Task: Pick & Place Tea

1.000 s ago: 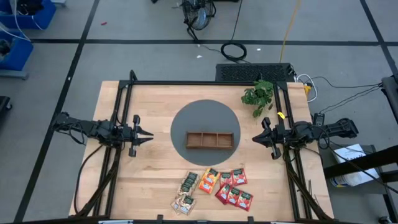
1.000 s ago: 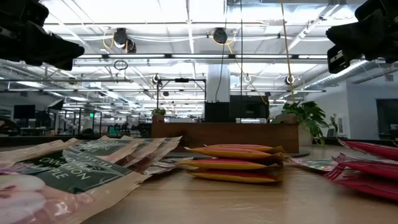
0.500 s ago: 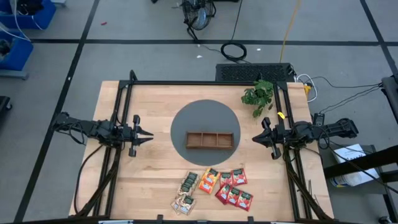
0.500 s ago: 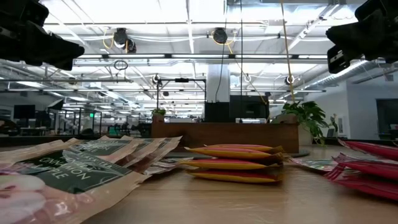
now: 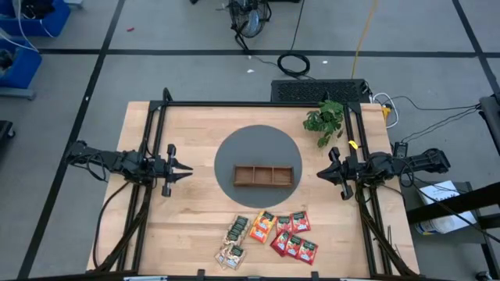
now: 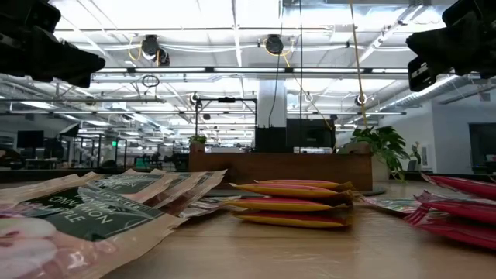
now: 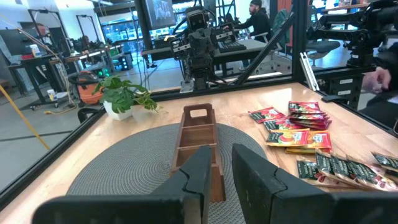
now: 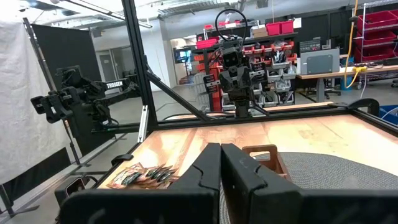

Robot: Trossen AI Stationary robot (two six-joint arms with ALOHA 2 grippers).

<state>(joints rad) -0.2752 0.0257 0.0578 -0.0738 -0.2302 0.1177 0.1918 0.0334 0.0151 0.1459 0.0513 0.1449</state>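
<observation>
At the left edge of the desk (image 5: pixel 195 125) the left hand (image 5: pixel 185 168) hangs over bare wood, well apart from everything, its fingers (image 7: pixel 198 177) a narrow gap apart and holding nothing. Moving right, the round grey mat (image 5: pixel 258 144) sits in the middle of the desk with the wooden tray (image 5: pixel 264 175) lying across it; all three of its compartments look empty from above, so by my reading no packet has been placed yet. Nearer the front edge, below the mat, lies the tea (image 5: pixel 269 236): pale green-white packets (image 5: pixel 235 238) on the left of the cluster, an orange pair (image 5: pixel 263 224) in the middle and red packets (image 5: pixel 294 240) on the right, some overlapping, all flat on the wood and well apart from both hands. The low view shows the same spread close up, the orange packets (image 6: pixel 288 203) stacked, with pale ones to one side and red ones to the other. Farther right and toward the back, a small green plant (image 5: pixel 325 119) stands near the frame. At the right edge the right hand (image 5: pixel 321 175) waits level with the tray, its fingers (image 8: pixel 208 167) pressed together and empty. As I judge it, the task stands at its very start: nothing is picked up, neither hand is near the packets, and every packet is left to be carried into the tray.
</observation>
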